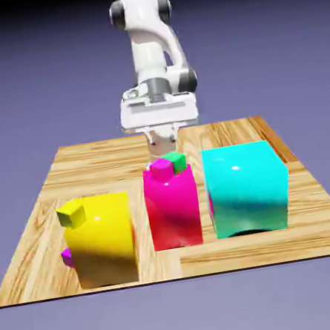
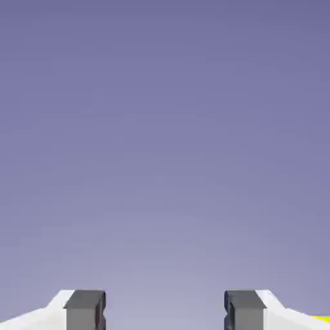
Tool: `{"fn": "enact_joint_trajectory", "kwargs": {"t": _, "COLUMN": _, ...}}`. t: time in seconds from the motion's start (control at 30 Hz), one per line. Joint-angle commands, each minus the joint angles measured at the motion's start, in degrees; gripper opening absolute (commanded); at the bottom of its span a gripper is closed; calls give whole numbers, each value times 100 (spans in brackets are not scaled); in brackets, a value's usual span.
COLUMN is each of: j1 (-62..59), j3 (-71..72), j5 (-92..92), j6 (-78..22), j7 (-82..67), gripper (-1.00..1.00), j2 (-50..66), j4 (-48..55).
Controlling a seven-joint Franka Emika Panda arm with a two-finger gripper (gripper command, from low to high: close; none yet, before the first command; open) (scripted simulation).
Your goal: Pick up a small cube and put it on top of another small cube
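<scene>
At the exterior view's left, a small violet cube (image 1: 68, 257) is seen low beside the large yellow block (image 1: 105, 241), partly hidden by it. A small yellow cube (image 1: 71, 213) is perched at that block's upper left corner and could be knocked off if the side were approached too closely. Fingers could also be blocked by the yellow wall.

Toward the middle, a second violet cube (image 1: 162, 169) is seen at the top of the magenta block (image 1: 174, 215), with a small green cube (image 1: 175, 161) close by it. Which violet cube is meant to be lifted cannot be told. If the upper one is chosen, the green one could be caught or pushed off by a finger. The end effector (image 2: 165, 311) is set wide, with nothing between its tips, and mostly backdrop is faced in the hand view; if it were lowered at such a tilt, the magenta block could be struck.

Farther right, a pink sliver (image 1: 210, 204) shows at the edge of the cyan block (image 1: 247, 189). The bench (image 1: 313, 227) leaves little margin in front, so a dropped cube could be lost there.
</scene>
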Motion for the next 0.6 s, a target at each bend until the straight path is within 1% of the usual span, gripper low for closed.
{"fn": "enact_joint_trajectory", "kwargs": {"t": 0.0, "j1": 118, "j3": -208, "j5": -115, "j6": -90, "j7": 227, "gripper": 0, "j2": -65, "j4": 70}}
{"fn": "enact_joint_trajectory", "kwargs": {"t": 0.57, "j1": 2118, "j3": -3738, "j5": -2075, "j6": -1626, "j7": 4077, "gripper": 0, "j2": -1173, "j4": 1250}}
